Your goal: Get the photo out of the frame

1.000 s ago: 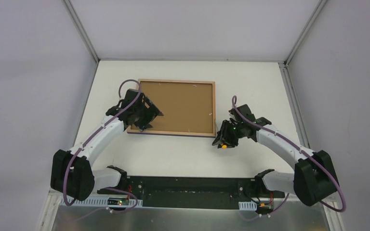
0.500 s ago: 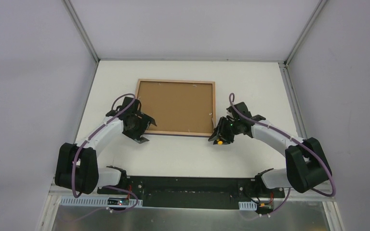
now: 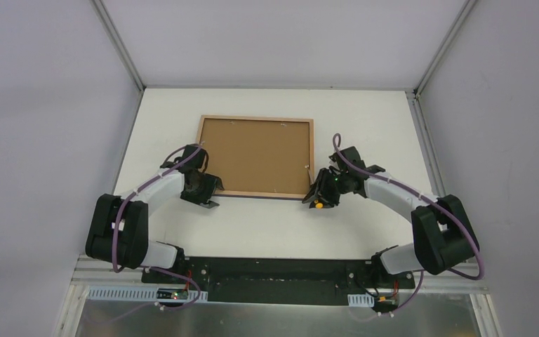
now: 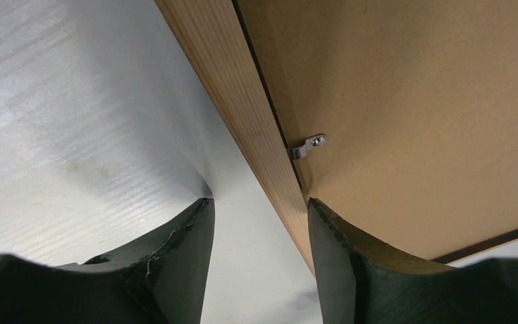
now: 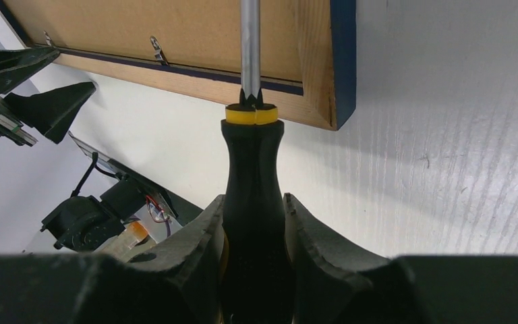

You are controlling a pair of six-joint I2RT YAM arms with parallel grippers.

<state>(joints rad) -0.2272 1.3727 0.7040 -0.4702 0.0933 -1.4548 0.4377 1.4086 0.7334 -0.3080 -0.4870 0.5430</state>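
The frame (image 3: 256,156) lies face down on the white table, light wood rim around brown backing board, a navy edge showing in the right wrist view (image 5: 342,61). The photo is hidden under the board. My left gripper (image 3: 208,189) is open at the frame's near left corner, its fingers astride the wooden rim (image 4: 256,135); a small metal clip (image 4: 308,145) sits just ahead. My right gripper (image 3: 321,196) is shut on a screwdriver (image 5: 253,169) with a black handle and yellow collar. Its metal shaft reaches over the frame's near right corner.
Several small metal clips hold the backing board, two of them in the right wrist view (image 5: 156,48). The white table is walled by grey panels at left, right and back. A black base rail (image 3: 274,270) runs along the near edge.
My left gripper has pulled back off the backing board to the frame's near left corner. My right gripper has moved the screwdriver left onto the frame's near right corner.
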